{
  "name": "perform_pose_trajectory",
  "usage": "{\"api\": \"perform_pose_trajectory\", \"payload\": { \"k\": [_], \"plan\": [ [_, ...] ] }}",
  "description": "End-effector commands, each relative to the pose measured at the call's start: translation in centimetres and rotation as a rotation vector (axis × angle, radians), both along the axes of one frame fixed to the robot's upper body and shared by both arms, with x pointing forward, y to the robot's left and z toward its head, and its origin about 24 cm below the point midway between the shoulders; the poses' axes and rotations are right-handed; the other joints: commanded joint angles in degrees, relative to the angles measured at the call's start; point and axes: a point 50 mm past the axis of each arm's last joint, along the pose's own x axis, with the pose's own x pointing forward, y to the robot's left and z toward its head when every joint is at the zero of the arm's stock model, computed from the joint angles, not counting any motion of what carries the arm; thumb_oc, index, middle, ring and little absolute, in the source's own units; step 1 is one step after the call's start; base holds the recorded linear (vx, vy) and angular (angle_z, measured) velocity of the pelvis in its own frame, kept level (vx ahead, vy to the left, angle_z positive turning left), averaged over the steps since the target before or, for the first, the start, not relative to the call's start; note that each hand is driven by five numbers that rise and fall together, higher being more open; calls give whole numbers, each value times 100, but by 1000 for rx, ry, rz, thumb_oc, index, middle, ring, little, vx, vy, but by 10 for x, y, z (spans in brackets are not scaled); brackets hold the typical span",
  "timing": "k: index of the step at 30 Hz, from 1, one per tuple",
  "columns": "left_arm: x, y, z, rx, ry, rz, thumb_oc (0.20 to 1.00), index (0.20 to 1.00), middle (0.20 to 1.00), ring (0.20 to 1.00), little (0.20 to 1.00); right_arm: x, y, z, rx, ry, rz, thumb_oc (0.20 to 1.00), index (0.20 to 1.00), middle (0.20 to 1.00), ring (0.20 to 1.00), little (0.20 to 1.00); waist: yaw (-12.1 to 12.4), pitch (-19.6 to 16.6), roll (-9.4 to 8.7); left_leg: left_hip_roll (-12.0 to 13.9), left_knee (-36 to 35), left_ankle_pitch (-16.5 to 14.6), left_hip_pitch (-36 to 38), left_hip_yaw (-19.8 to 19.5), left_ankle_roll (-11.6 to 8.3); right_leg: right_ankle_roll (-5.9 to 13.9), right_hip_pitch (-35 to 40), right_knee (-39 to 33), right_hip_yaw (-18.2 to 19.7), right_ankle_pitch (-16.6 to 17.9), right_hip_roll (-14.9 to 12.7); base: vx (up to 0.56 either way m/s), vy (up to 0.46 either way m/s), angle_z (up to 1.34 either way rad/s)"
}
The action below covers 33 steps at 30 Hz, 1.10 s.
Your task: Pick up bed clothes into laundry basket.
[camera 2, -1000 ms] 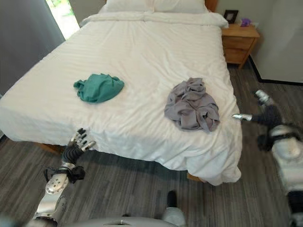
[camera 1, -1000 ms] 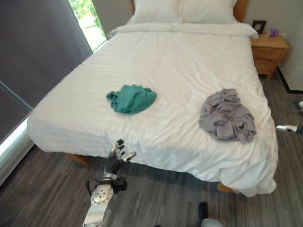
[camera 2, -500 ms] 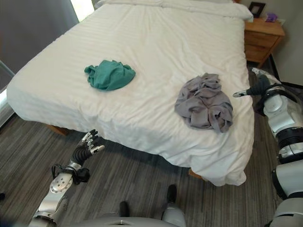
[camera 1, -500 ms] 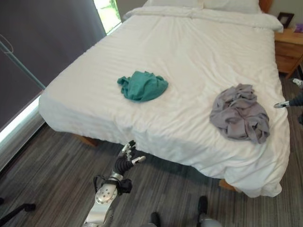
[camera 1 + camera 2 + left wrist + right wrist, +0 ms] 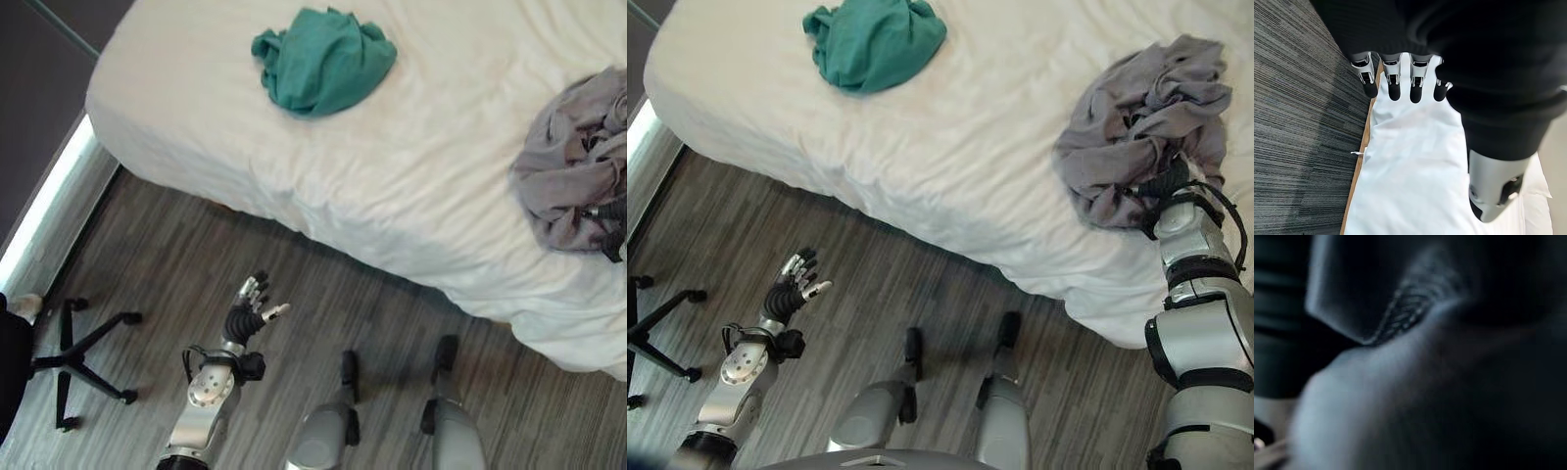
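Right eye view showed the right hand (image 5: 1169,182), half a second earlier beside the bed (image 5: 950,186), now buried in the grey clothes (image 5: 1146,127) at the right, grip unreadable, green garment (image 5: 874,41) upper left, left hand (image 5: 792,285) spread over the floor: pickup probably starting

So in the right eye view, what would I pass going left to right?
Chair base → left hand → green garment → grey clothes, where the right hand is buried.
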Motion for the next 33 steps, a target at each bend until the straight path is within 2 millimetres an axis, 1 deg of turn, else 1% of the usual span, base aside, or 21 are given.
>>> {"api": "perform_pose_trajectory", "payload": {
  "k": [1, 4, 5, 6, 10, 11, 12, 13, 16, 18, 19, 20, 22, 23, 25, 26, 29, 30, 31, 32, 33],
  "plan": [
    [15, -14, 29, -53, -153, -47, 1000, 1000, 1000, 1000, 1000, 12, 38, -47, 59, 210, 116, 1000, 1000, 1000, 1000, 1000, 97, 178, 125, 45, 26, 547, -469, -77, -415, 592, 545, 82, 317, -506, -295, 0, 0, 0],
    [20, -17, 32, -55, -169, -45, 1000, 1000, 1000, 1000, 1000, 14, 56, -64, 14, 281, 202, 1000, 1000, 1000, 1000, 1000, 15, 147, 117, 20, 26, 522, -423, -50, -412, 587, 557, 82, 348, -497, -316, 26, 19, -7],
    [22, -16, 34, -53, -178, -42, 1000, 1000, 1000, 1000, 1000, 14, 58, -66, -4, 295, 224, 529, 529, 529, 529, 529, -18, 137, 104, 13, 26, 511, -409, -47, -409, 587, 561, 82, 352, -499, -322, 8, 7, -5],
    [23, -16, 36, -52, -189, -36, 1000, 1000, 1000, 1000, 1000, 16, 62, -63, -13, 280, 250, 200, 200, 200, 200, 200, -60, 131, 86, 5, 26, 502, -389, -42, -409, 588, 570, 82, 354, -498, -326, 0, 0, 0],
    [25, -11, 40, -42, -209, -5, 1000, 1000, 1000, 1000, 1000, 17, 60, -32, 8, 87, 283, 200, 200, 200, 200, 200, -287, 114, -58, 9, 26, 429, -239, -2, -400, 601, 663, 82, 378, -507, -335, -1, 0, -2],
    [25, -11, 41, -42, -209, -6, 1000, 1000, 1000, 1000, 1000, 16, 59, -32, 9, 86, 283, 200, 200, 200, 200, 200, -280, 108, -61, 9, 26, 446, -255, 1, -398, 599, 645, 82, 383, -491, -335, 0, -6, -5],
    [25, -7, 42, -32, -213, 11, 1000, 1000, 1000, 1000, 1000, 11, 56, -14, 29, -33, 301, 200, 200, 200, 200, 200, -385, 63, -124, 8, 26, 418, -189, 34, -392, 603, 699, 82, 392, -491, -346, 0, 0, 0],
    [25, -5, 42, -24, -213, 17, 1000, 1000, 1000, 1000, 1000, 8, 57, -5, 27, -89, 320, 200, 200, 200, 200, 200, -427, 44, -151, 7, 26, 400, -140, 44, -390, 604, 747, 82, 391, -499, -357, 0, 0, 0],
    [24, 3, 40, 0, -204, 50, 1000, 1000, 1000, 1000, 1000, -15, 49, 7, 70, -245, 328, 200, 200, 200, 200, 200, -571, -44, -229, 10, 26, 316, 77, 45, -351, 598, 950, 136, 356, -568, -380, 30, -19, 2],
    [23, 9, 40, 19, -198, 67, 1000, 1000, 1000, 1000, 1000, -33, 42, 11, 84, -323, 320, 200, 200, 200, 200, 200, -640, -114, -271, 19, 26, 262, 253, 52, -326, 589, 1064, 307, 346, -700, -394, 49, -15, 5],
    [23, 9, 40, 20, -197, 63, 1000, 1000, 1000, 1000, 1000, -34, 42, 10, 85, -321, 316, 200, 200, 200, 200, 200, -624, -106, -276, 17, 26, 259, 272, 48, -326, 590, 1077, 325, 343, -717, -397, 46, -17, 6],
    [22, 13, 40, 32, -194, 76, 1000, 1000, 1000, 1000, 1000, -47, 36, 12, 118, -388, 303, 200, 200, 200, 200, 200, -693, -170, -298, 30, 26, 221, 420, 52, -323, 570, 1174, 453, 352, -840, -403, 37, -24, 2],
    [23, 16, 42, 41, -201, 80, 1000, 1000, 1000, 1000, 1000, -57, 35, 11, 166, -437, 306, 200, 200, 200, 200, 200, -702, -186, -327, 45, 26, 200, 545, 36, -325, 555, 1254, 565, 355, -947, -395, 32, -41, 3],
    [23, 22, 47, 64, -216, 101, 1000, 1000, 1000, 1000, 1000, -73, 34, -1, 325, -533, 301, 200, 200, 200, 200, 200, -784, -262, -353, 106, 26, 167, 753, 42, -328, 513, 1372, 760, 345, -1147, -353, 39, -71, -3],
    [23, 31, 53, 96, -234, 135, 1000, 1000, 1000, 1000, 1000, -91, 38, -11, 455, -623, 314, 200, 200, 200, 200, 200, -884, -361, -362, 191, 26, 130, 973, 74, -341, 471, 1475, 982, 364, -1364, -281, 88, -122, -1],
    [24, 37, 56, 131, -234, 150, 1000, 1000, 1000, 1000, 1000, -101, 41, -29, 560, -625, 308, 200, 200, 200, 200, 200, -938, -470, -398, 268, 26, 88, 1220, 102, -366, 419, 1612, 1136, 377, -1537, -190, 91, -115, -4],
    [24, 46, 61, 175, -241, 180, 1000, 1000, 1000, 1000, 1000, -113, 49, -44, 644, -623, 316, 200, 200, 200, 200, 200, -1009, -565, -461, 387, 52, 86, 1489, 141, -405, 344, 1832, 1156, 406, -1665, -13, 86, -175, -12],
    [24, 49, 65, 183, -257, 193, 1000, 1000, 1000, 1000, 1000, -120, 52, -52, 688, -622, 310, 200, 200, 200, 200, 200, -1034, -590, -506, 475, 240, 63, 1586, 162, -425, 291, 1983, 1131, 409, -1704, 89, 53, -365, -18],
    [25, 52, 72, 179, -282, 205, 1000, 1000, 1000, 1000, 1000, -129, 51, -58, 710, -622, 290, 200, 200, 200, 200, 200, -1066, -583, -594, 628, 1001, 134, 1483, 117, -510, 160, 2265, 1054, 433, -1747, 256, 15, -296, -21],
    [25, 52, 72, 180, -281, 204, 1000, 1000, 1000, 1000, 1000, -130, 51, -58, 711, -623, 289, 200, 200, 200, 200, 200, -1071, -566, -590, 656, 1091, 94, 1452, 93, -524, 146, 2292, 1036, 417, -1740, 274, -13, -277, -23],
    [28, 52, 77, 173, -302, 207, 1000, 1000, 1000, 1000, 1000, -136, 48, -59, 702, -620, 273, 200, 200, 200, 200, 200, -1102, -541, -645, 760, 1559, 271, 1289, 49, -565, 62, 2412, 1018, 436, -1771, 325, -26, -149, -2]
  ]
}}
